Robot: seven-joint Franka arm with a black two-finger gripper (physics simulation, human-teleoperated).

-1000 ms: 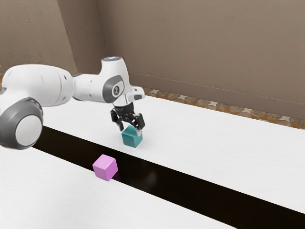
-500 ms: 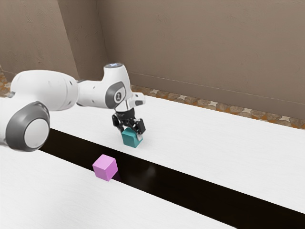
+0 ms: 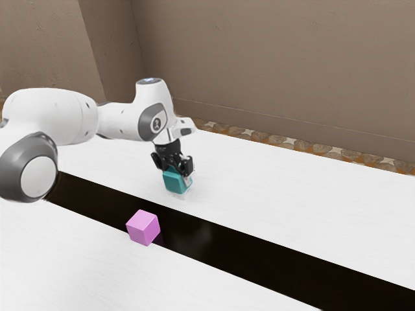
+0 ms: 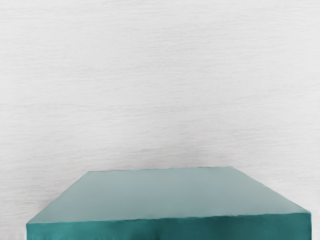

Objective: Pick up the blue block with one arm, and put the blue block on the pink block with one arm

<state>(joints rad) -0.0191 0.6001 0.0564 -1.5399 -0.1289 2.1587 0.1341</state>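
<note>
The teal-blue block hangs a little above the white table, with my black gripper shut on its upper part. In the wrist view the same block sits large just under my hand, with white tabletop behind it. The pink block rests on the near white surface, at the edge of the dark gap, below and toward the exterior view's left of the held block.
A dark strip runs diagonally between the far white tabletop and the near white surface. Brown walls stand behind the table. The white arm reaches in from the exterior view's left.
My gripper came down over the teal-blue block, shut on it, and has lifted it slightly off the table. The pink block has not moved.
</note>
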